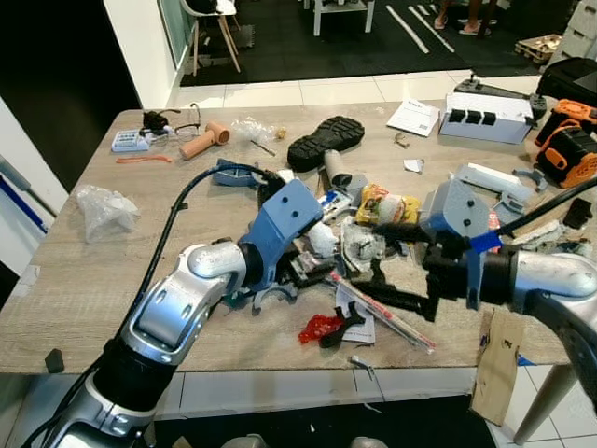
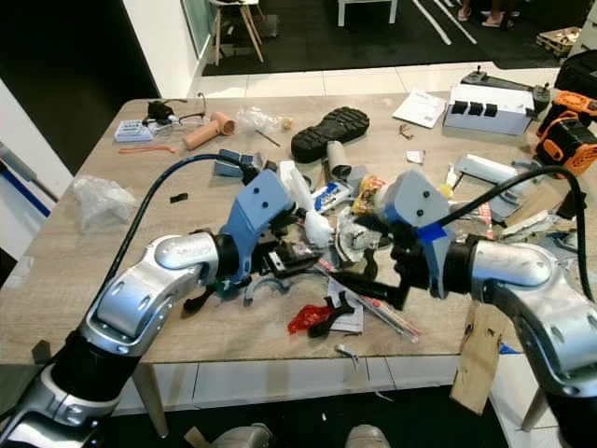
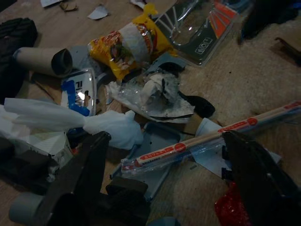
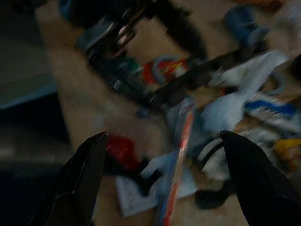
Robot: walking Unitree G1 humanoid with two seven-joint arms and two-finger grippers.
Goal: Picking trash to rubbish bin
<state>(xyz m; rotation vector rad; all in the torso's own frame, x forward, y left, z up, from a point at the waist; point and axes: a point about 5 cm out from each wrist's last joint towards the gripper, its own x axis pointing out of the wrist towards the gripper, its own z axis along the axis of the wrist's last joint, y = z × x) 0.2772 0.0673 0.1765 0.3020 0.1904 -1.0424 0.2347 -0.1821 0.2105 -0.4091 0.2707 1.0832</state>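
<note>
Spread wide, my left gripper (image 3: 164, 183) hovers over the wrapped chopsticks (image 3: 211, 139) amid trash on the wooden table (image 1: 103, 280). Opposite, my right gripper (image 4: 164, 181) also gapes above the pile, its view blurred. My blue wrist housing (image 1: 284, 224) hides litter behind; a yellow snack bag (image 3: 124, 47) lies beyond.

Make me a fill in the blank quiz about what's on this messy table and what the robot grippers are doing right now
1. The black shoe sole lies on the wooden ____.
2. The left gripper hangs open over a long chopstick packet printed in ____ and white.
3. The right gripper has its fingers ____, holding nothing.
4. The crumpled snack bag is mostly ____.

Missing words: table; red; open; yellow
</note>
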